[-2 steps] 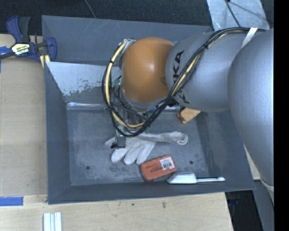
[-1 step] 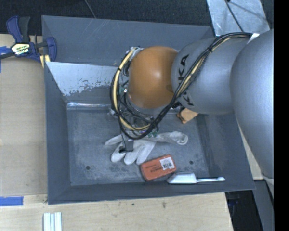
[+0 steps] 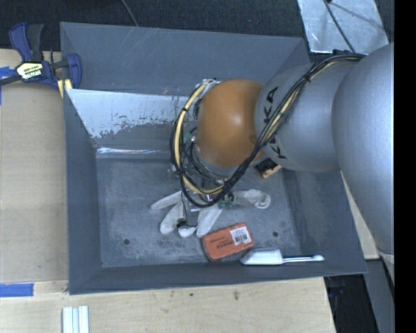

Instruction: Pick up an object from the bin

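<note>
Evidently this is the reaching step: the hand [image 3: 191,219] hangs low among pale white pieces [image 3: 168,205] in the middle of the bin [image 3: 83,186], with an orange labelled block [image 3: 225,242] just beside them. I cannot tell whether the hand is open. Next, I'd judge, it must close round one piece.

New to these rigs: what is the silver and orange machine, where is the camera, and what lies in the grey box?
The silver shape is a robot arm reaching in from the right; the orange dome and the cables belong to its wrist. The one camera looks down from above, slightly sideways, into a grey metal bin. The gripper hangs under the dome, low over some pale white pieces mid-bin. Beside them lie an orange block with a barcode label and a white brush-like tool by the near wall. Whether anything is held cannot be seen.
</note>
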`<state>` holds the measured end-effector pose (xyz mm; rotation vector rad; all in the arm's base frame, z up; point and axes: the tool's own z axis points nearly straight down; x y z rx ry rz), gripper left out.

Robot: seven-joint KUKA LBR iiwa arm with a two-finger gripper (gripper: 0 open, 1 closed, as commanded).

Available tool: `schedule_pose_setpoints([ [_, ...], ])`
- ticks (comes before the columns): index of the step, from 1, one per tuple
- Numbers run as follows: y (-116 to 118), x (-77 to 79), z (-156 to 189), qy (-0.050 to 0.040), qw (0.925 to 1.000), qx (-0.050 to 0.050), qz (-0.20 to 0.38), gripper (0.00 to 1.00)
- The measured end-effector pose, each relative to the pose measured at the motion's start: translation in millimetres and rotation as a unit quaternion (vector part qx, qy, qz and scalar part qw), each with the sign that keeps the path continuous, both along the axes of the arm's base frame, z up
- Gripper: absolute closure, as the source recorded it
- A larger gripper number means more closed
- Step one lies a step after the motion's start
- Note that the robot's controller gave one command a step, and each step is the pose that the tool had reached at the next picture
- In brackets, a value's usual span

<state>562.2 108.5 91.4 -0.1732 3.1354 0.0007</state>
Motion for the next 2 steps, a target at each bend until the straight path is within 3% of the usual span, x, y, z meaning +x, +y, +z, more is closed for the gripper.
schedule_pose_setpoints([
  [1, -40.3, -22.5, -20.0, -0.0019, 0.9949, 0.000, 0.101, 1.00],
  [2, -40.3, -22.5, -20.0, -0.0018, 0.9949, 0.000, 0.101, 1.00],
])
